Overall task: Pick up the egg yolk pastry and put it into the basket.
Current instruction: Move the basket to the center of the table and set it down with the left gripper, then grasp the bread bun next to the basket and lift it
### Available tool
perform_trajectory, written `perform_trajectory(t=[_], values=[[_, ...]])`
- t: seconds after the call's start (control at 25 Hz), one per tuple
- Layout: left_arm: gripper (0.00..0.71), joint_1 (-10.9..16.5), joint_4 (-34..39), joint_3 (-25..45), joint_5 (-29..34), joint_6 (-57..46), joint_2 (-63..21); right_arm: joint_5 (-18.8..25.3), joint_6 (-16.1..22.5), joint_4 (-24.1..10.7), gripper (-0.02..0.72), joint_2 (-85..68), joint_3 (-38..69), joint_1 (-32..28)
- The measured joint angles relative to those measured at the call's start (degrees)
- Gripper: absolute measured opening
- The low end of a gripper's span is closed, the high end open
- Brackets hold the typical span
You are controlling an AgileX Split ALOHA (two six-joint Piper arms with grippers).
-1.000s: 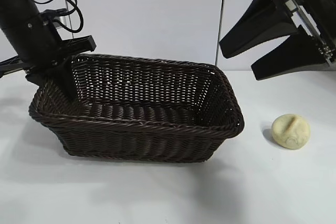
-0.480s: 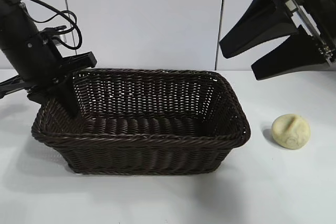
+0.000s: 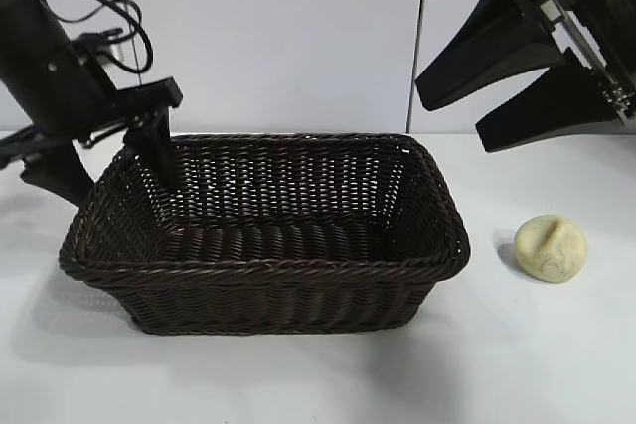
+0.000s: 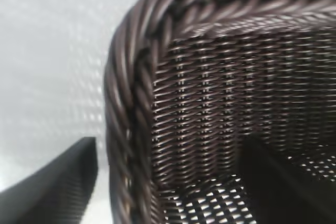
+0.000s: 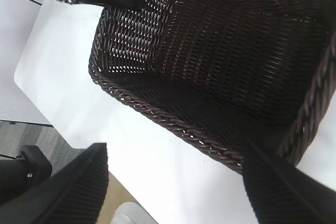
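Basket (image 3: 268, 235) of dark woven wicker, standing on the white table (image 3: 517, 364) as the central landmark; its braided rim and sloping sides are fully visible from the exterior camera, and its interior holds nothing. Egg yolk pastry (image 3: 551, 248) lies on the table to the right of the basket, apart from its right wall and not touching it, crease uppermost. Left gripper (image 3: 109, 161) sits at the basket's rear left corner with its jaws spread and straddling the rim: one finger hangs inside the basket against the woven wall, the other stands outside it; the left wrist view shows the rim corner (image 4: 131, 93) passing between the two fingers with gaps on both sides. Right gripper (image 3: 452, 116) hangs high above the basket's right end and above the pastry, jaws wide apart and holding nothing; its wrist view looks down into the basket (image 5: 220, 61)
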Motion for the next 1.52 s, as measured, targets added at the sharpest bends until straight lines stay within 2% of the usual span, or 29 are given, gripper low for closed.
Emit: perform_trajectory(t=[0.28, 0.44, 0.56, 0.8, 0.92, 1.24, 1.52], values=[[0.596, 0.00, 4.52, 0.00, 3.22, 0.02, -8.70, 0.00, 0.31, -0.06, 0.519, 0.00, 0.00, 0.00], [0.596, 1.02, 8.53, 0.00, 5.97, 0.02, -9.83, 0.00, 0.68, -0.06, 0.519, 0.00, 0.00, 0.00], [0.596, 3.41, 11.21, 0.00, 6.99, 0.02, -9.63, 0.00, 0.86, -0.06, 0.519, 0.00, 0.00, 0.00], [0.596, 11.11, 17.88, 0.00, 8.47, -1.11, -9.52, 0.11, 0.86, -0.06, 0.519, 0.00, 0.00, 0.00], [0.596, 13.24, 19.61, 0.00, 9.94, -1.60, -9.52, 0.11, 0.86, -0.06, 0.519, 0.00, 0.00, 0.00], [0.596, 13.45, 19.95, 0.00, 15.03, -1.77, -10.92, 0.11, 0.86, -0.06, 0.519, 0.00, 0.00, 0.00], [0.596, 13.45, 20.08, 0.96, 18.63, -1.95, -20.25, 0.11, 0.86, -0.06, 0.519, 0.00, 0.00, 0.00]])
